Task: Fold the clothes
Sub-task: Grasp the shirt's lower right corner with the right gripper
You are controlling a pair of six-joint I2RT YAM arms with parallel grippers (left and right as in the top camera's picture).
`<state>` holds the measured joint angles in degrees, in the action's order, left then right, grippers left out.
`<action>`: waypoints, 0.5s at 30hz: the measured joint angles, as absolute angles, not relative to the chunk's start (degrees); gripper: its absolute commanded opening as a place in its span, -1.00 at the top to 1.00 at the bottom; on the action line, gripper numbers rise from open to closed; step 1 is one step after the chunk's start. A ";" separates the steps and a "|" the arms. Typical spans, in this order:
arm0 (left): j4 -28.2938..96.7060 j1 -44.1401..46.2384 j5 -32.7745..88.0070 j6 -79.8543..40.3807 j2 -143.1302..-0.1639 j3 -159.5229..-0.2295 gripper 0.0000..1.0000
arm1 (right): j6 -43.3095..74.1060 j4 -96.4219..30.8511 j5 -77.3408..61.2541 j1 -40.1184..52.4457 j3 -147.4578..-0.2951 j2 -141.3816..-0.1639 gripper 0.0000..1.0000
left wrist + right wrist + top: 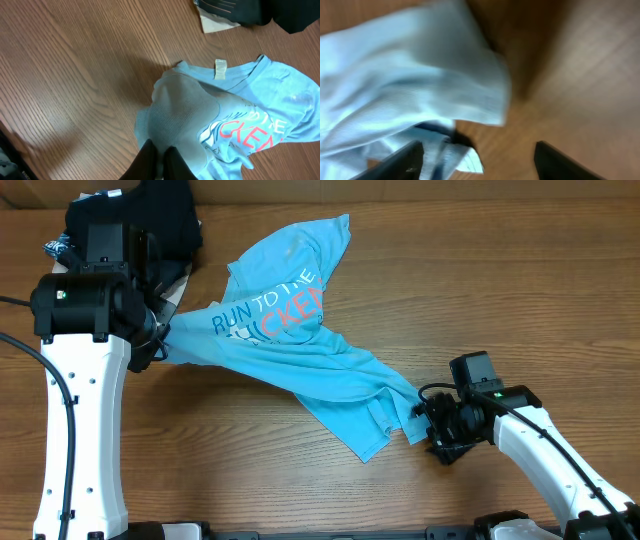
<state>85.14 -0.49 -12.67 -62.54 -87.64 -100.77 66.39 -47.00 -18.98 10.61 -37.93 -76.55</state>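
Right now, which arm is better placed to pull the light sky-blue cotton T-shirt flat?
Probably left: the left gripper is shut on the light sky-blue cotton T-shirt; the right gripper is open beside the fabric, gripping nothing.

Overhead view's evenly lit and sharp, just soft shadows under the T-shirt (300,360) folds on the bench (480,290). Left wrist view's decent, with faint shadows left of the cloth. Right wrist view's super blurry, warm-tinted, with a dark shadow beside the fabric.
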 measured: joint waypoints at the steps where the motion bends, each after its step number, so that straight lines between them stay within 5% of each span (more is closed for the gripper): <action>1: 85.17 -0.49 -12.67 -62.54 -87.64 -100.77 0.84 | 64.53 -46.48 -18.70 10.61 -37.93 -76.55 -0.61; 15: 85.32 -0.49 -11.73 -61.67 -87.64 -100.77 0.83 | 49.80 -49.04 -11.14 10.81 -37.67 -76.55 -0.55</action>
<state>85.32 -0.49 -11.73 -61.67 -87.64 -100.77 49.80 -49.04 -11.14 10.81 -37.67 -76.55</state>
